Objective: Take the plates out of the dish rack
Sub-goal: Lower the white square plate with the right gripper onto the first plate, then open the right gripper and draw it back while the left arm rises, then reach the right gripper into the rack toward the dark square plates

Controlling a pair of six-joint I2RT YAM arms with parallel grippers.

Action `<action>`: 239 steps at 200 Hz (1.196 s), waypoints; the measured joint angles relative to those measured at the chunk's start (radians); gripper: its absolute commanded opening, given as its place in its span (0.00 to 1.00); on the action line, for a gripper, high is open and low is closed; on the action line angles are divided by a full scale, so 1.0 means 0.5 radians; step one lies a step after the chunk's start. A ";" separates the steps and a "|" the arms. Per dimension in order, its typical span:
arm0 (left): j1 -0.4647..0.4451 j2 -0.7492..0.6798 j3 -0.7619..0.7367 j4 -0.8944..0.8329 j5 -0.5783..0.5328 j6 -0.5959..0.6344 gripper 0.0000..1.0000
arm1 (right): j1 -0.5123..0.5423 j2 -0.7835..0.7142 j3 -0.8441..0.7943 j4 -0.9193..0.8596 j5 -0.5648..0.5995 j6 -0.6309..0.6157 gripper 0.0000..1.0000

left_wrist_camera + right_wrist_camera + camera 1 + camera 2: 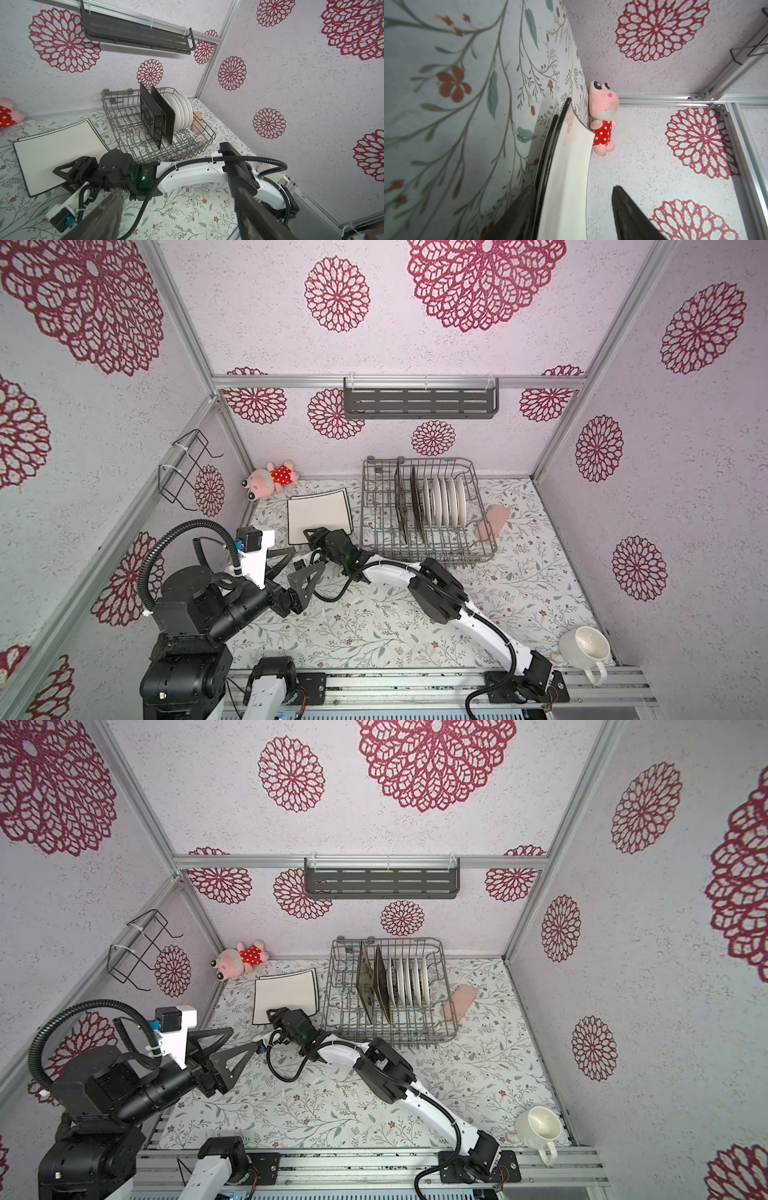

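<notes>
2 glossy white square plates [318, 514] stacked flat | right jaws parted astride their dark rim | left jaws wide

Pink plush toy [272, 481] lies in the back left corner. A white mug [584, 649] sits front right, a grey slotted shelf [419, 403] hangs on the back wall, and there's a pink pad [492, 522], maybe a sponge.

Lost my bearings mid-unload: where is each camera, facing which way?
Both top views: high above the robot, looking down at dish rack and white square plates; left arm, right arm.
Left wrist: low, facing the dish rack; left end effector, right arm.
Right wrist: at the plates' edge, facing the plush toy; right end effector.
Shared: white square plates, in every view.
</notes>
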 measured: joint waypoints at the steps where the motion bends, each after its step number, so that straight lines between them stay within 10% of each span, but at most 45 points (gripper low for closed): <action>1: 0.000 0.000 0.000 0.000 0.000 0.000 0.85 | 0.000 -0.001 0.000 -0.002 0.001 0.005 0.65; 88: -0.006 0.208 0.139 -0.072 -0.108 -0.002 0.87 | -0.021 -0.362 -0.258 -0.283 -0.084 0.430 0.87; 177: 0.179 1.367 0.826 0.027 -0.188 -0.176 0.80 | -0.087 -1.221 -0.363 -0.860 -0.272 1.375 0.78; 239: 0.163 2.206 1.295 0.165 -0.261 -0.246 0.58 | -0.430 -1.701 -0.619 -1.216 -0.422 1.999 0.77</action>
